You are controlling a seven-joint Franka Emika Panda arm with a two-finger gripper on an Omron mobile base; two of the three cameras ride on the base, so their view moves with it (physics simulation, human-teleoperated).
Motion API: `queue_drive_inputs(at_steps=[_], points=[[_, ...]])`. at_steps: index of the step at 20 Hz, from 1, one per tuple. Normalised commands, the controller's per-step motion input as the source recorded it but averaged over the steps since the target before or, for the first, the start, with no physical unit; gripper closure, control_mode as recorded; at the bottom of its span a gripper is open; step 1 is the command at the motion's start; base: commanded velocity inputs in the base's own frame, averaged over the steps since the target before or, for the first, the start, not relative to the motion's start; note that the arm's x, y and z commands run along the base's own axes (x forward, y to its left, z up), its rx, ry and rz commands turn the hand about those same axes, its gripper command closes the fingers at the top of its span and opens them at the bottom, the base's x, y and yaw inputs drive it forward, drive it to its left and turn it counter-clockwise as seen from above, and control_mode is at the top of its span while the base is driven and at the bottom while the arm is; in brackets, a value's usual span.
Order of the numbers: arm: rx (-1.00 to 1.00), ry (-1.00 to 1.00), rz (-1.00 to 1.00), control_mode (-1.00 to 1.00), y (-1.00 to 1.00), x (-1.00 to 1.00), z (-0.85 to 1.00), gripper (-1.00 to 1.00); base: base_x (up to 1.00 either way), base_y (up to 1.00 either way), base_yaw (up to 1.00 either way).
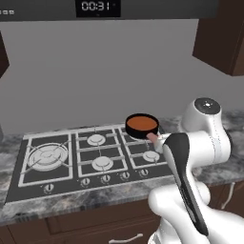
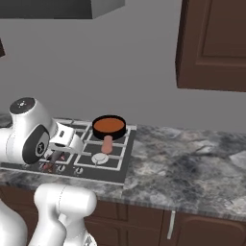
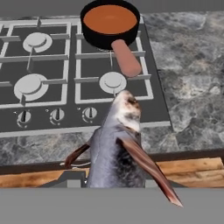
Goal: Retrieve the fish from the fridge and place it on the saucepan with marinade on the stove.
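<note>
We see the fish (image 3: 118, 148) close up in the hand view, a grey-brown body with reddish-brown fins, its head pointing toward the stove (image 3: 52, 113) and its rear end low in the picture where the gripper sits. The finger tips themselves are hidden behind the fish, but we read the pincer as held well open, clamped on the fish's body. The fish hangs over the near edge of the grey marbled counter (image 3: 192, 87), its head past the row of knobs.

The saucepan with marinade (image 1: 141, 125) stands on the far right burner of the stove, its black rim around orange-brown liquid and its pinkish handle (image 3: 126, 57) pointing toward the near side. In the right base view the same saucepan (image 2: 109, 126) sits at the far right corner of the cooktop (image 2: 115, 166), with bare counter (image 2: 192, 163) stretching to the right. The white arm (image 1: 200, 143) bends low in front of the stove's near right corner. Dark wooden cabinets (image 2: 211, 43) hang above the counter on the right.
</note>
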Motion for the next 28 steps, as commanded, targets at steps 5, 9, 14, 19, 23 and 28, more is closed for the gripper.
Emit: queue_drive_inputs(at_steps=[5,9,14,19,23,28], points=[[0.00,0.00,0.00,1.00,0.00,0.00,0.00,1.00,0.27,-0.09,0.01],[0.00,0.00,0.00,1.00,0.00,0.00,0.00,1.00,0.08,0.00,0.00],[0.00,0.08,0.03,-1.00,0.00,0.45,0.04,1.00,0.00,0.00,0.00],[-0.06,0.07,0.06,-1.00,-0.07,0.73,0.25,1.00,0.00,0.00,0.00],[-0.04,0.11,-0.11,-1.00,0.01,1.00,0.14,1.00,0.00,0.00,0.00],[0.13,0.15,0.01,-1.00,-0.14,1.00,-0.01,1.00,0.00,0.00,0.00]])
